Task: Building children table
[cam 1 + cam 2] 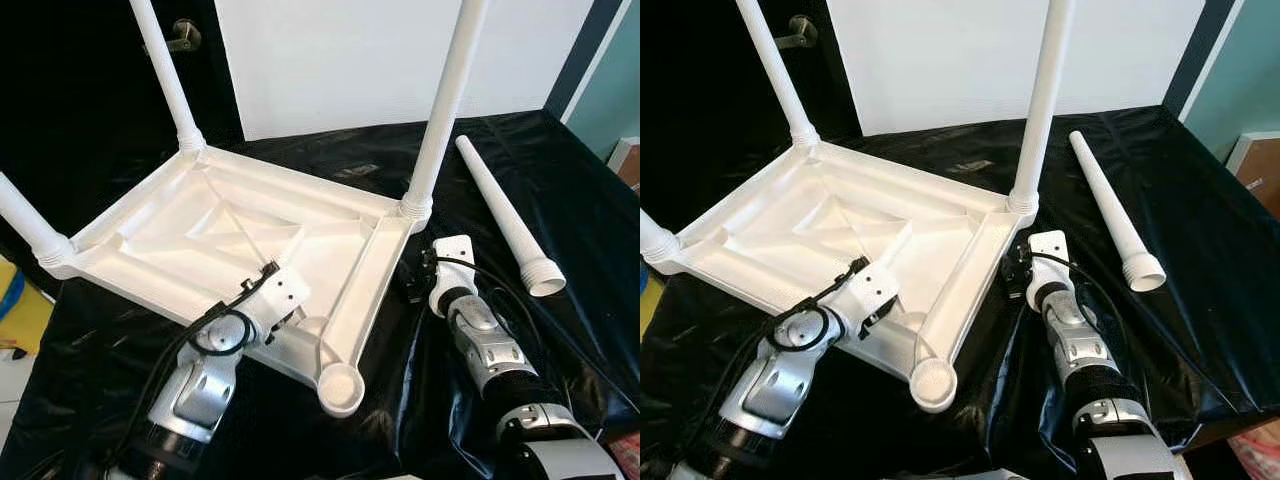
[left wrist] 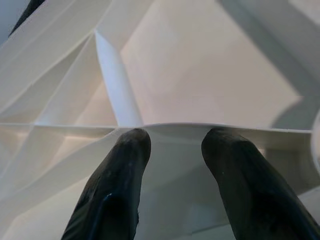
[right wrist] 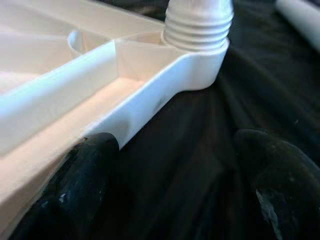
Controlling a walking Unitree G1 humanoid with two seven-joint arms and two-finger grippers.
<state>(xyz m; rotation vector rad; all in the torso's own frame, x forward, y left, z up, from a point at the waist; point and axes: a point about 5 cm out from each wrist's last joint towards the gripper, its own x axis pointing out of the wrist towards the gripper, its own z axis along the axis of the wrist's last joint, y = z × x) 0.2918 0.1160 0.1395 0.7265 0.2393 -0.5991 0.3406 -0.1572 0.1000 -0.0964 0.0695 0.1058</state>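
Black sheeting [image 1: 560,200] covered the work surface, where an upside-down white table top [image 1: 200,235] lay with three legs screwed in; a loose leg [image 1: 505,215] lay apart to its right. From the left wrist, the left gripper [image 2: 172,145] had fingers parted at the near rim. From the right wrist, the right gripper [image 3: 175,170] stood open beside the right edge.

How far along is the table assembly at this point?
Done: three legs stand in corner sockets of the upturned tabletop. In hand: the left claw sits open at the tabletop's near rim; the right claw is open beside its right edge. Left: the loose leg lies on the black sheet, and the near socket is unfilled.
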